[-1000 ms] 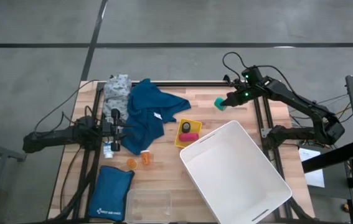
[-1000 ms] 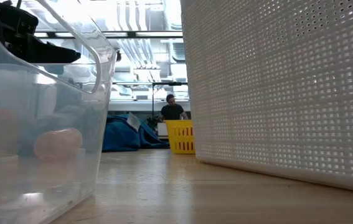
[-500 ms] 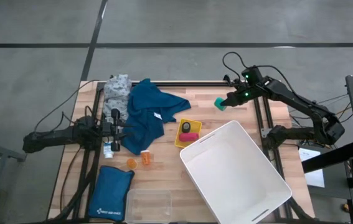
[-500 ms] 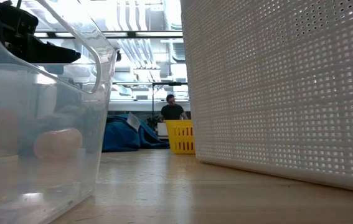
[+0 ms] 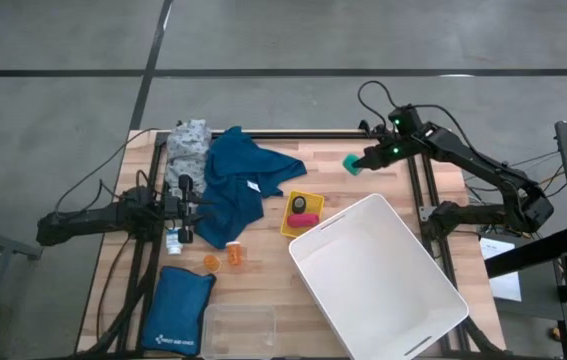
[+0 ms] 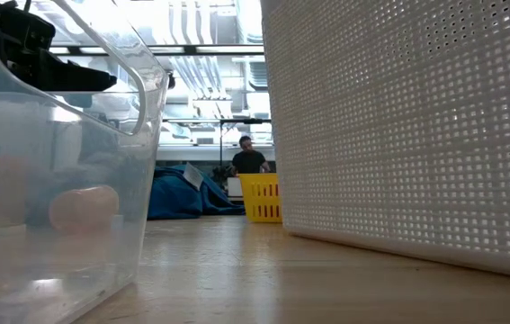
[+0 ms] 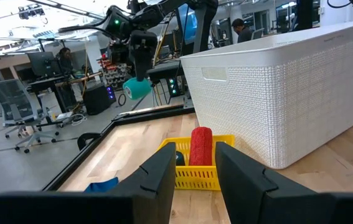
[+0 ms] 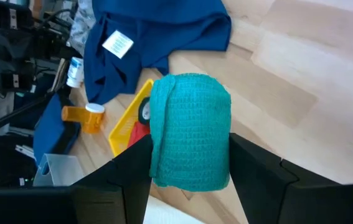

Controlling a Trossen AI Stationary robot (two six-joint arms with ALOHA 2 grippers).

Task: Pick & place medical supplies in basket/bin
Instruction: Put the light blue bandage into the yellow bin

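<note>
Teal bandage roll [image 5: 351, 164] clamped in right end effector [image 5: 357, 163], nudged slightly sideways, left end effector [image 5: 184, 208] parted, unmoved

A blue pouch [image 5: 178, 309] lies beside 1 clear box [image 5: 239, 330]; a person [image 6: 248, 158] stands behind the table [image 5: 263, 280].

In the low view the white basket [image 6: 407, 126] runs off-frame, hiding everything behind it.
</note>
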